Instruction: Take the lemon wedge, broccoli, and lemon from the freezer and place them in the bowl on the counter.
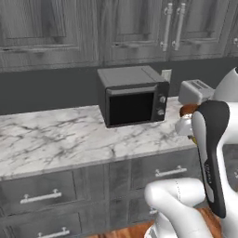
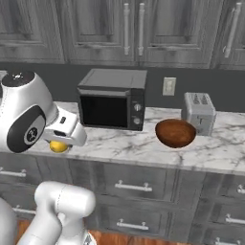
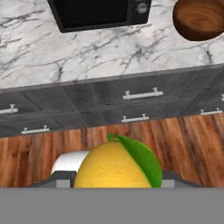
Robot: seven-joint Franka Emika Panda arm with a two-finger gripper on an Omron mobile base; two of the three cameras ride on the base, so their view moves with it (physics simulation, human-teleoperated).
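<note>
My gripper (image 2: pixel 60 142) is shut on the lemon (image 2: pixel 58 146), a bright yellow fruit hanging under the white hand in front of the counter's edge. In the hand view the lemon (image 3: pixel 113 168) with its green leaf sits between the fingertips, above the wooden floor. The reddish-brown bowl (image 2: pixel 175 132) stands empty on the white marble counter (image 2: pixel 215 153), right of the microwave and well to the right of the gripper. The bowl (image 3: pixel 199 17) is at the hand view's top right, and partly behind my arm as bowl (image 1: pixel 188 109). The freezer, broccoli and lemon wedge are out of view.
A dark microwave (image 2: pixel 112 100) stands at the back of the counter, with a silver toaster (image 2: pixel 199 111) behind the bowl. Dark grey drawers (image 3: pixel 140 94) with bar handles run under the top. Wood-grain cabinets (image 1: pixel 51 28) hang above. Wooden floor (image 3: pixel 188 144) lies below.
</note>
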